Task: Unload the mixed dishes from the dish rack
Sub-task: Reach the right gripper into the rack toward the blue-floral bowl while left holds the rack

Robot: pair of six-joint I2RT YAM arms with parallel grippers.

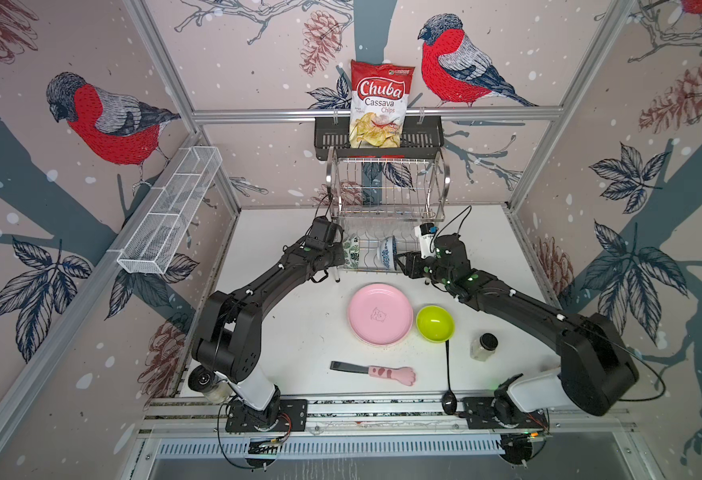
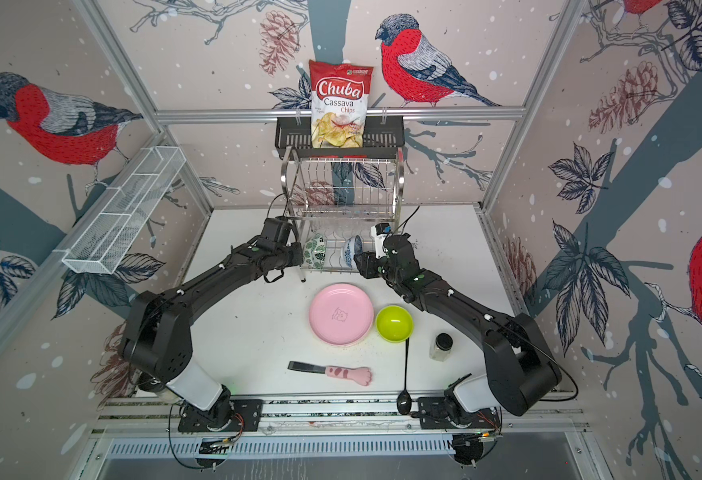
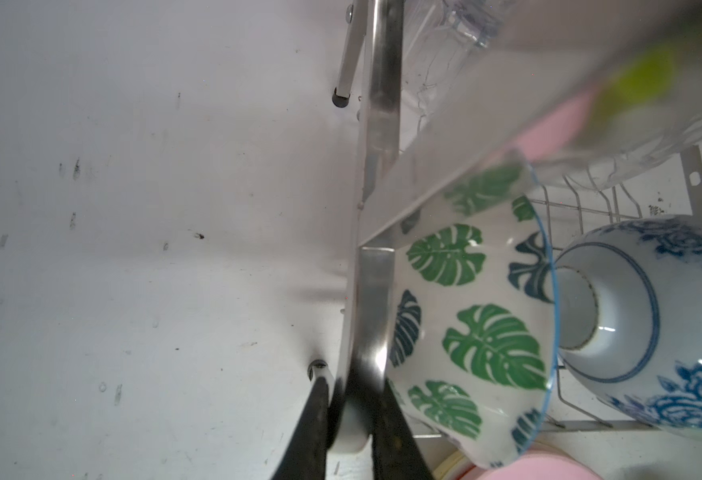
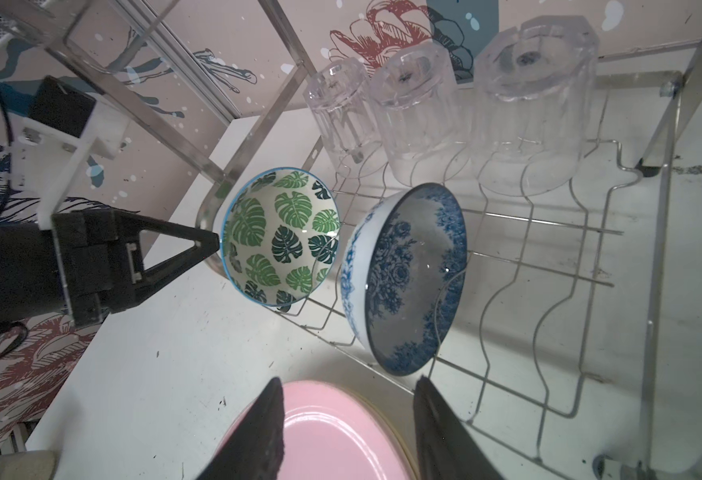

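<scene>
Before the dish rack (image 1: 447,187) the pink plate (image 1: 380,314) is set down, and on its lower tier the blue-white bowl (image 4: 407,274), propped to drain, is faced by the empty, half-open right gripper (image 4: 349,380), the green-leaf bowl (image 4: 282,237) by the nearly closed left gripper (image 4: 215,242), hold indiscernible, with inverted glasses (image 4: 415,112) behind.

The only legible writing is on the red-and-white snack bag (image 1: 380,104) standing in the black wall basket (image 1: 332,139), seen in both top views (image 2: 339,104): "Chuba" in large white script, then "Cassava Chips" beneath. Its smaller print is too small to read.
</scene>
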